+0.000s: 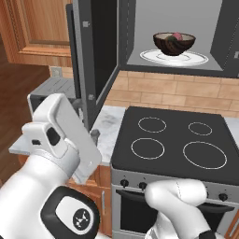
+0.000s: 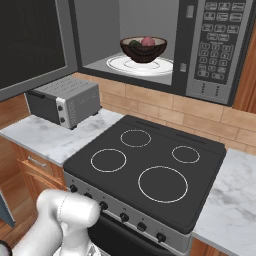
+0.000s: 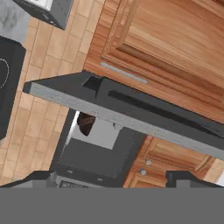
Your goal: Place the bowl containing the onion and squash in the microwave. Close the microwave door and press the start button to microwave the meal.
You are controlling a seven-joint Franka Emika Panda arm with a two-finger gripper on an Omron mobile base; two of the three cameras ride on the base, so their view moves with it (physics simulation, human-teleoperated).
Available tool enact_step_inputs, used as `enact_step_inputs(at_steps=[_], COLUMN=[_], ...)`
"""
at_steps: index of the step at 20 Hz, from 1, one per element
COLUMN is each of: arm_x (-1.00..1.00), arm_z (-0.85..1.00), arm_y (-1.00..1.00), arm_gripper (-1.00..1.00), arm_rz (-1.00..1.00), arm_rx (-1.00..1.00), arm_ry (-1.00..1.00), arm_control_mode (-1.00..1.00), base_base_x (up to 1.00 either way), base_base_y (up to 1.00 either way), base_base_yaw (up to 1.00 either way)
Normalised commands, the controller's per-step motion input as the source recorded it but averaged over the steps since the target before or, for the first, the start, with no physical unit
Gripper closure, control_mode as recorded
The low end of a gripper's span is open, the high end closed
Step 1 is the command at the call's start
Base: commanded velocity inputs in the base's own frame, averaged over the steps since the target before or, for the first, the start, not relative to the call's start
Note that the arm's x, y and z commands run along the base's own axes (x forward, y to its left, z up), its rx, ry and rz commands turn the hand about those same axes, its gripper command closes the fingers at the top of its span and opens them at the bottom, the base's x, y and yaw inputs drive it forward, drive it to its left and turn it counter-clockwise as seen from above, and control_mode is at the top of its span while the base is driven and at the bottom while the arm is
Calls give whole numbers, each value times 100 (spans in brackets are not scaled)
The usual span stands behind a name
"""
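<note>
Bowl (image 2: pixel 143 49) sits inside microwave (image 2: pixel 210 45), above the stove (image 2: pixel 150 160)

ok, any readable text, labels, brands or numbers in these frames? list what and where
No legible text in these frames.
microwave keypad: rows of buttons carry markings, too small and blurred to read.
stove knobs: no readable markings.
toaster oven: no readable label.
robot arm joint cap: a white hexagon-like logo, a sign only, no letters.

My two base views look forward and down from left and right, sharing the stove (image 1: pixel 172 140) and microwave (image 2: pixel 150 45); my hand view, rolled, faces the microwave door (image 3: pixel 127 118) close up.
</note>
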Motion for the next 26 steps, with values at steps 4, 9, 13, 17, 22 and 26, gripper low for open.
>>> enact_step_inputs(at_steps=[4, 9, 13, 17, 22, 26], arm_x=[51, 32, 38, 56, 68, 56], arm_z=[-11, -7, -3, 0, -4, -18], arm_y=[50, 62, 49, 16, 0, -24], arm_gripper=[-100, -100, -100, -100, -100, -100], arm_rz=[-13, -9, -9, -10, -13, -23], arm_rx=[0, 0, 0, 0, 0, 0], arm_ry=[6, 0, 2, 4, 4, 6], arm_control_mode=[-100, -100, -100, -100, -100, -100], base_base_x=[0, 0, 0, 0, 0, 0], base_base_y=[0, 0, 0, 0, 0, 0], base_base_yaw=[0, 0, 0, 0, 0, 0])
